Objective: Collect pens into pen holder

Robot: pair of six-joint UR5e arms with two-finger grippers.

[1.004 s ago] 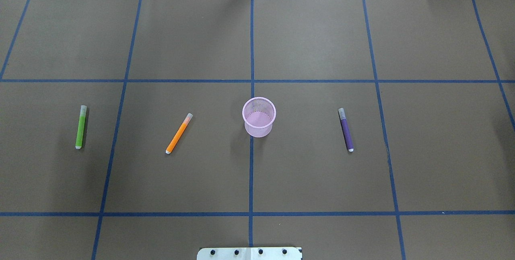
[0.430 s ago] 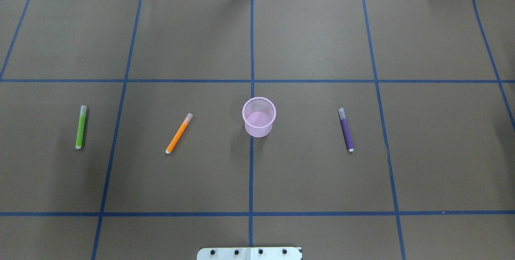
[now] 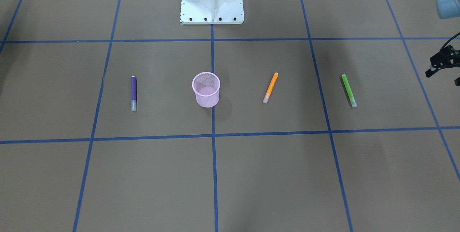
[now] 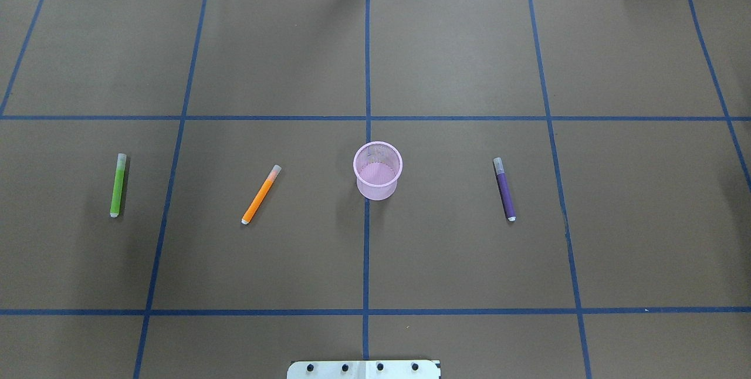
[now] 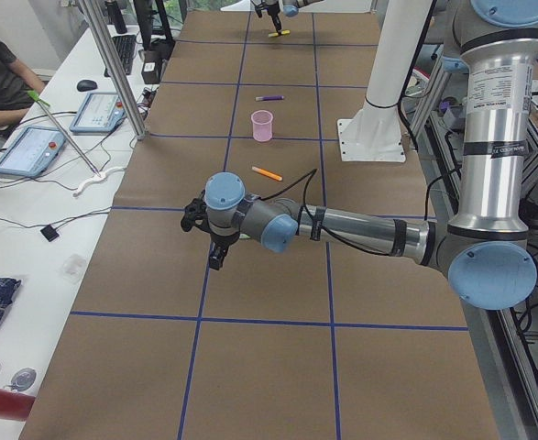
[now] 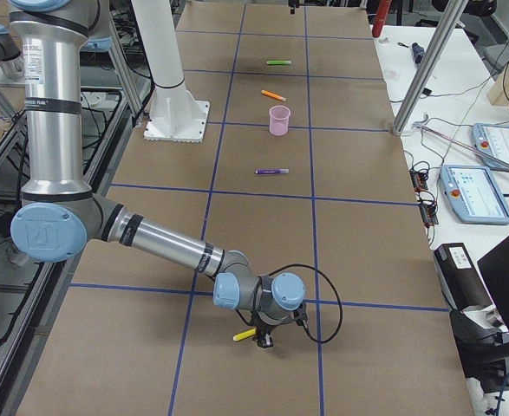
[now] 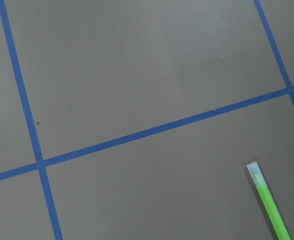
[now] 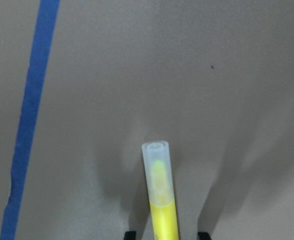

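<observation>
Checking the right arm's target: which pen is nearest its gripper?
The yellow pen, between the tips of the right gripper. The purple pen, orange pen and green pen lie far off, in a row with the pen holder.

Brown table (image 4: 457, 250), blue tape lines (image 4: 469, 311)

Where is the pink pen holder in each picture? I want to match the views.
Exterior front-facing: pen holder just left of centre.
Overhead exterior: pen holder at centre.
Exterior left: pen holder upper middle.
Exterior right: pen holder upper middle.
Left wrist-mounted: not in it.
Right wrist-mounted: not in it.
Shared landmark: orange pen beside it, all exterior views.
</observation>
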